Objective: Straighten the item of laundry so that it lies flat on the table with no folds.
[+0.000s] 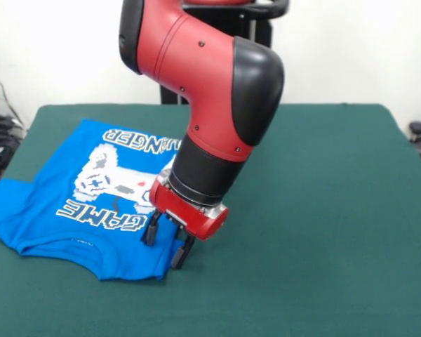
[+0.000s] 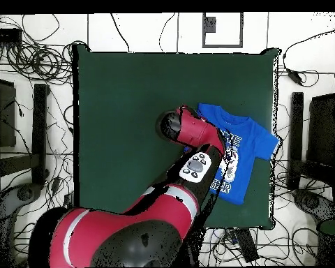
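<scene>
Your T-shirt (image 1: 91,193) lies print-up near one side edge of the table (image 1: 323,210), mostly spread, though one sleeve reaches that edge and the neck hem looks slightly rumpled. Your pincer (image 1: 168,243) hangs over the shirt's corner, fingers parted, holding nothing. You've little left: smooth that hem and sleeve.

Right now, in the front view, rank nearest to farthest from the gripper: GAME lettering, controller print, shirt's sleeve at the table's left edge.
1. GAME lettering, just left of the gripper.
2. Controller print, left and farther back on the shirt.
3. Sleeve, at the table left edge.
</scene>
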`<state>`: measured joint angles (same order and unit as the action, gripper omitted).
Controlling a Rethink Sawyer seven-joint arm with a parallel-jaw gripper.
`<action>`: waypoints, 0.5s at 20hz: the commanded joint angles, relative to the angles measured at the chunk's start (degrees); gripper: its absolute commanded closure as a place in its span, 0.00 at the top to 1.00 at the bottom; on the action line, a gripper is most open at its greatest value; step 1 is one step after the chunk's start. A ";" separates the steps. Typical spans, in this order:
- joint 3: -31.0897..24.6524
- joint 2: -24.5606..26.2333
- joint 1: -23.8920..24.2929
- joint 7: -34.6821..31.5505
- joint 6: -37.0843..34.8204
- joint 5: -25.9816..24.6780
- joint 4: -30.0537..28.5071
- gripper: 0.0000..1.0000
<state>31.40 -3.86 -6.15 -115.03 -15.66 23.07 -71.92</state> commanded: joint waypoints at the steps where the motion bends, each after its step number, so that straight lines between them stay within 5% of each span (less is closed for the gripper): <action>1: -7.89 9.93 -2.09 -13.87 -0.50 3.94 2.49 1.00; 10: -7.37 11.64 -4.54 -17.46 -0.27 9.08 3.02 1.00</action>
<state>34.26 -1.89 -8.10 -115.03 -15.66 26.80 -71.53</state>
